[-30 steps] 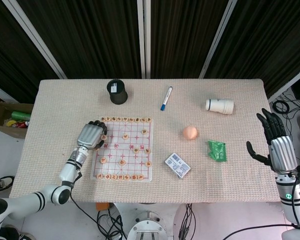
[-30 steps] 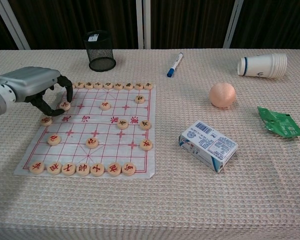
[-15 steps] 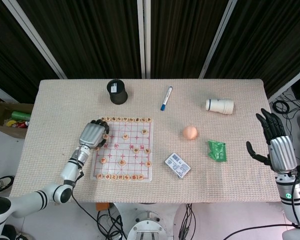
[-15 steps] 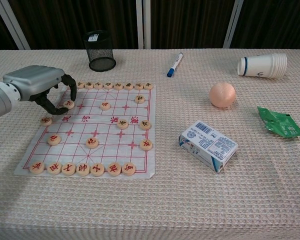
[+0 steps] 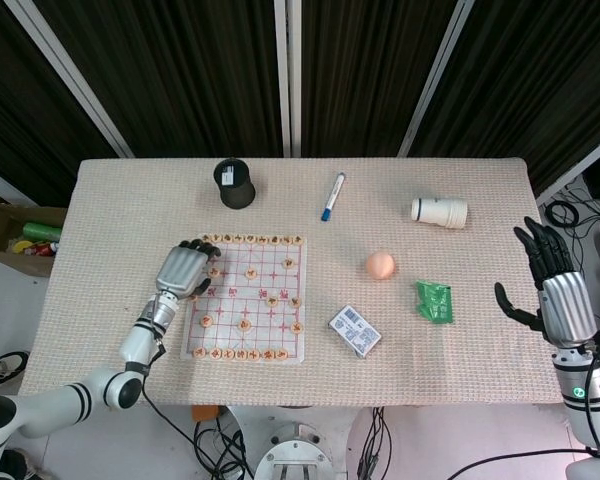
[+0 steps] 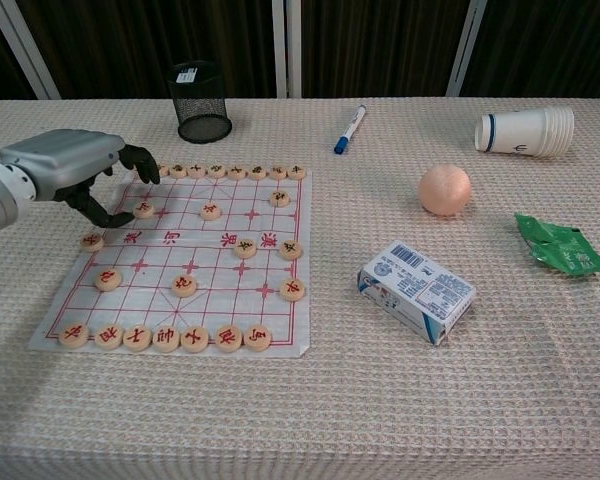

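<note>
A paper chess board [image 5: 242,290] [image 6: 215,266] with round wooden pieces lies on the left half of the table. My left hand [image 5: 183,270] [image 6: 72,168] hovers over its far left corner, fingers lifted and apart from the thumb. One piece [image 6: 143,210] lies free on the board just beside the thumb tip, and another piece [image 6: 91,240] sits below the hand. My right hand [image 5: 554,290] points forward, nearly level, beyond the table's right edge, fingers spread and holding nothing; the chest view does not show it.
A black mesh cup [image 5: 234,183] [image 6: 200,102] stands behind the board. A blue marker [image 6: 349,129], a lying stack of paper cups [image 6: 525,131], an orange ball [image 6: 445,190], a green packet [image 6: 560,245] and a white-blue box [image 6: 416,291] lie to the right.
My left hand slid the piece a little to the right along the board, then lifted its fingers off it. The right hand has barely moved.
</note>
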`<state>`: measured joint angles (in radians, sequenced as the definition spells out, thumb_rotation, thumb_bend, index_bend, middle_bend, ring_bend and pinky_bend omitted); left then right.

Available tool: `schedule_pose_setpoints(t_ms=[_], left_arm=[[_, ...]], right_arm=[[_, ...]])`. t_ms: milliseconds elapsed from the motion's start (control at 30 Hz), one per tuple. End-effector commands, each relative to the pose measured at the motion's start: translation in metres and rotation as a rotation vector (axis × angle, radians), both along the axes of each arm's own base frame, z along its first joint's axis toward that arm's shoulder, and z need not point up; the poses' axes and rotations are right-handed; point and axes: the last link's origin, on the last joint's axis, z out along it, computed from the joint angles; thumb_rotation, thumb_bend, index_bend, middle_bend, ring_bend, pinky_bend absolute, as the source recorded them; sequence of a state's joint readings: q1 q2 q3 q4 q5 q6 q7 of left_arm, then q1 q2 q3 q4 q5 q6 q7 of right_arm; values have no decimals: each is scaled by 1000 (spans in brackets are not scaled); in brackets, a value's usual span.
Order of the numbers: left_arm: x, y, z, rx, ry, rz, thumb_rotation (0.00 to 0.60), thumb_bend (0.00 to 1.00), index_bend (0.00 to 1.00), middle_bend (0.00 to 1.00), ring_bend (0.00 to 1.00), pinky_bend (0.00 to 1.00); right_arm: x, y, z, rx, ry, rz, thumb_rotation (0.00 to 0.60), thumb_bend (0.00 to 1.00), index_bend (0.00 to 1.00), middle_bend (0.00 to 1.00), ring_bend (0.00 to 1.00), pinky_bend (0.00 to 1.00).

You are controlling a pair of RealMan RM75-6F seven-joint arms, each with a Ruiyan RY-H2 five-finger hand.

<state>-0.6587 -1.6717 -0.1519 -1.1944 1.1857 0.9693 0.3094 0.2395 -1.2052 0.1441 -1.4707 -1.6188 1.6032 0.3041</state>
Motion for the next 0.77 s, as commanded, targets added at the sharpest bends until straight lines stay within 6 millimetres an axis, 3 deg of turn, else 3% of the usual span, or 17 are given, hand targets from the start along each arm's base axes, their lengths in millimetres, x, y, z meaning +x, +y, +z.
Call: schedule_pose_setpoints(t_ms=[33,167,267,333,367,433,633,767], left_arm=[[2,-14,23,55,-26,-42,594,329,284,260,200,294],[-3,-42,66,152,-87,-83,492,275,278,257,200,294],[-19,-71,102,232,-137,-98,402,111,244,233,151,279],[-37,-96,122,278,-173,-100,275,65,202,171,94,252],[-49,-110,131,295,-185,-86,169,52,176,124,72,236],[-69,-131,142,305,-169,-43,60,43,153,89,63,224],[-113,-190,167,318,-118,86,32,37,138,88,57,215],[-128,-213,177,338,-114,126,46,37,138,88,58,215]], right_arm=[[-1,3,2,-4,4,5,600,376,0,0,0,0],[-10,16,8,-15,55,-2,600,376,0,0,0,0],[-26,32,13,-21,149,-49,600,358,0,0,0,0],[-43,42,17,-34,243,-120,600,334,0,0,0,0],[-52,47,18,-29,270,-168,600,329,0,0,0,0],[-67,55,17,3,287,-240,600,323,0,0,0,0],[-111,89,9,74,385,-455,600,321,0,0,0,0],[-125,105,8,76,389,-529,600,320,0,0,0,0]])
